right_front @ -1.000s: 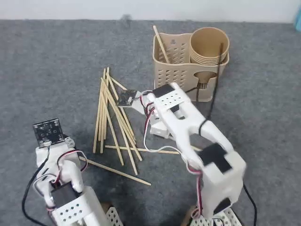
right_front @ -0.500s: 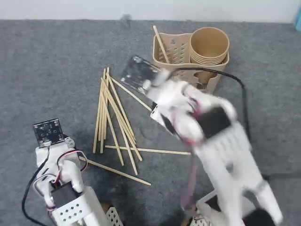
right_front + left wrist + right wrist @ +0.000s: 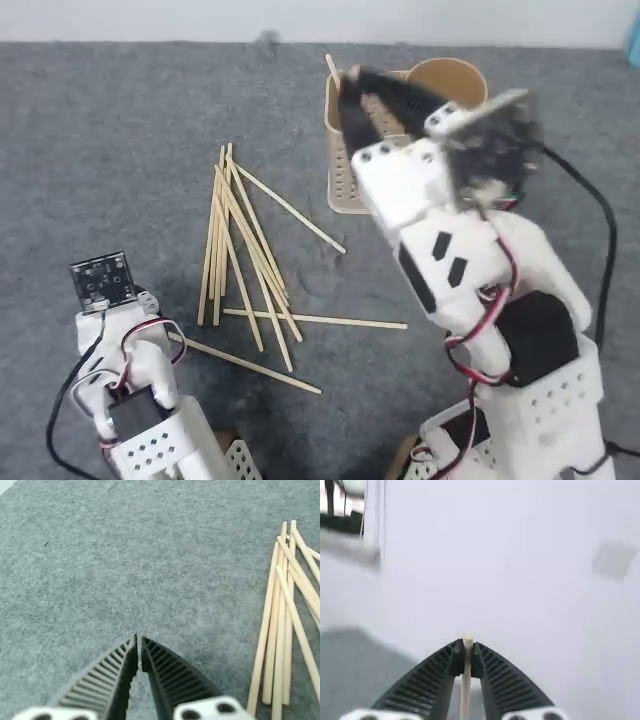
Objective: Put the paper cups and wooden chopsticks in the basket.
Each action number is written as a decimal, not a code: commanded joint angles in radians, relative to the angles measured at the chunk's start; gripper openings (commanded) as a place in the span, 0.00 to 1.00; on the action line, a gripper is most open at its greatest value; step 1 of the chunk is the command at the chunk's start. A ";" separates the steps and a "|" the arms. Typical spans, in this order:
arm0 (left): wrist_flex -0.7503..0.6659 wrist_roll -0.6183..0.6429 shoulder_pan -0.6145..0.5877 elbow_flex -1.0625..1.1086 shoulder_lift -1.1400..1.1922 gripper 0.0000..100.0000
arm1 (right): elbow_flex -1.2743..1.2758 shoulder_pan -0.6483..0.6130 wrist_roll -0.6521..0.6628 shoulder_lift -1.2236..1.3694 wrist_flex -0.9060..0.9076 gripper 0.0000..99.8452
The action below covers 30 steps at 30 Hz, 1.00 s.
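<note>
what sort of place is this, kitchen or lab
Probably a robot lab bench, not a kitchen: a grey carpet mat, two white arms with bare wiring, and chopsticks beside a basket as practice props.

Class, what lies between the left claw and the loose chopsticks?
Bare carpet separates the left claw from the chopsticks, seen in the left wrist view.

Grey, felt-like carpet (image 3: 120, 140) covers the table across nearly the whole frame. A white strip of wall (image 3: 150, 20) runs along the top edge. At the upper right corner a small blue object (image 3: 635, 42) pokes in, too cropped to identify.
</note>
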 commanded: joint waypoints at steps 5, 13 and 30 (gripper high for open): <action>0.002 -0.008 0.000 -0.005 -0.020 0.02 | -0.021 0.096 -0.015 0.097 -0.380 0.01; 0.002 -0.008 0.000 -0.005 -0.020 0.02 | -0.018 0.225 -0.023 0.332 -0.341 0.01; 0.002 -0.008 0.002 -0.005 -0.020 0.02 | 0.037 0.216 -0.025 0.622 -0.137 0.09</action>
